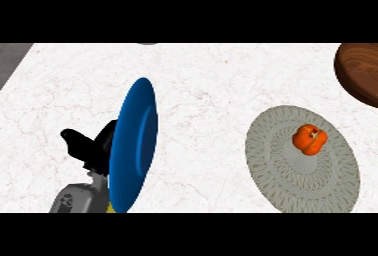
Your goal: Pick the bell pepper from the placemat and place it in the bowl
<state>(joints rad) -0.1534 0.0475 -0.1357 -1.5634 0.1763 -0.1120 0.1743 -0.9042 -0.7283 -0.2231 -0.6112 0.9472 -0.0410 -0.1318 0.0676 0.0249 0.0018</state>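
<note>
An orange bell pepper lies on a round grey woven placemat at the right of the counter, a little above the mat's middle. A dark brown wooden bowl sits at the far right, cut off by the view's edge, just beyond the placemat. My left hand shows at the lower left, black and closed with its grey forearm below it; a blue plate partly hides it. It is far from the pepper and holds the blue plate upright. My right hand does not show.
A blue plate, looking tall and narrow, stands left of centre in front of my left hand. The white marble counter stretches between plate and placemat. The counter's left edge runs along a grey floor.
</note>
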